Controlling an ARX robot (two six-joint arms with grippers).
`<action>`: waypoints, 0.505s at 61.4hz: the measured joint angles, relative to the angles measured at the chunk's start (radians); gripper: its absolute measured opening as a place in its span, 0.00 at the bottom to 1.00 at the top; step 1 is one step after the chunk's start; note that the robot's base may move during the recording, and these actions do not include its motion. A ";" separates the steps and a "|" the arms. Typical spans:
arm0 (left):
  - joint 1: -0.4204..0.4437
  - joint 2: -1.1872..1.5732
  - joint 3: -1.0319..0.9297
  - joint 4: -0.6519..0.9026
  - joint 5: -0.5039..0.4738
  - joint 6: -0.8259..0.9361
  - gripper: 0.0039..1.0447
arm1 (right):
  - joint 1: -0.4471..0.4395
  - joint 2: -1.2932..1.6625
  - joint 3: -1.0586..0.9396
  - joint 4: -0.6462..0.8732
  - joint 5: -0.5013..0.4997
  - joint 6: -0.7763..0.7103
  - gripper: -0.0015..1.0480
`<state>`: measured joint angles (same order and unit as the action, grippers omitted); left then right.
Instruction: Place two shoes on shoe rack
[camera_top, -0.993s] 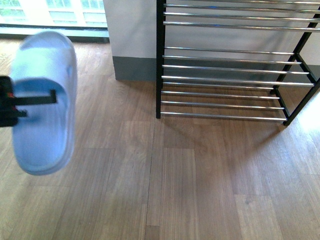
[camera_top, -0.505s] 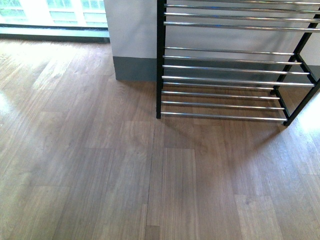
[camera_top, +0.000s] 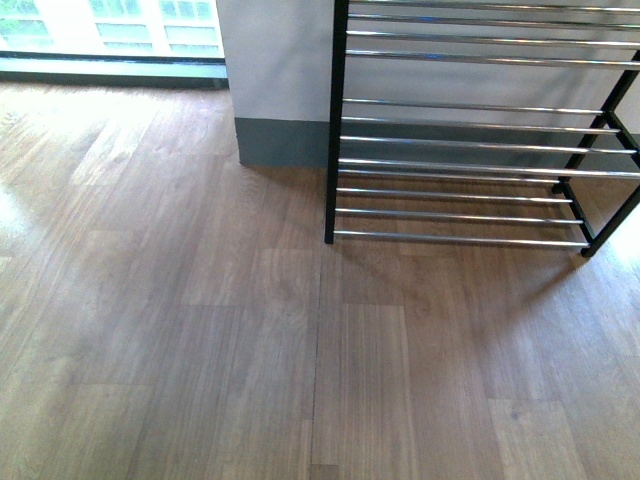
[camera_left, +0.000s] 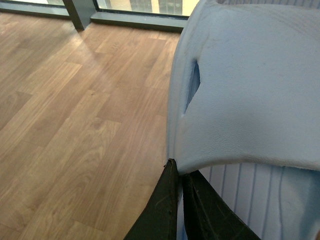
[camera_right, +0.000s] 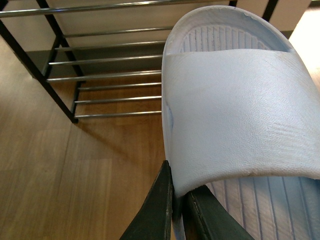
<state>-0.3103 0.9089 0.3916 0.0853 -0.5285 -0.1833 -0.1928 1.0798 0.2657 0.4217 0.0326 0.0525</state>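
The left gripper (camera_left: 177, 200) and right gripper (camera_right: 177, 200) each clamp a strap edge, a fair hold on seemingly light, bendy foam: left slide (camera_left: 250, 100) above the floor (camera_left: 75, 125), right slide (camera_right: 235, 115) before the shoe rack (camera_right: 65, 62).

Soft daylight from the window (camera_top: 100, 25), pale glare on the floor (camera_top: 25, 205), faint shadow before the shoe rack (camera_top: 470, 143).

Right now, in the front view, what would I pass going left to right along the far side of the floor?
Window → white wall corner with its grey baseboard → black-framed shoe rack with chrome bars.
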 joint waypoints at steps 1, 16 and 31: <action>0.000 0.000 0.000 0.000 -0.001 0.000 0.01 | 0.000 0.000 0.000 0.000 0.000 0.000 0.02; 0.000 -0.002 0.000 0.000 -0.002 0.000 0.01 | 0.001 0.000 0.000 0.000 -0.003 0.000 0.02; 0.000 -0.002 0.000 0.000 -0.002 0.000 0.01 | 0.001 0.000 0.000 0.000 -0.003 0.000 0.02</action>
<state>-0.3107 0.9073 0.3916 0.0853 -0.5304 -0.1833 -0.1921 1.0794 0.2657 0.4213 0.0299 0.0525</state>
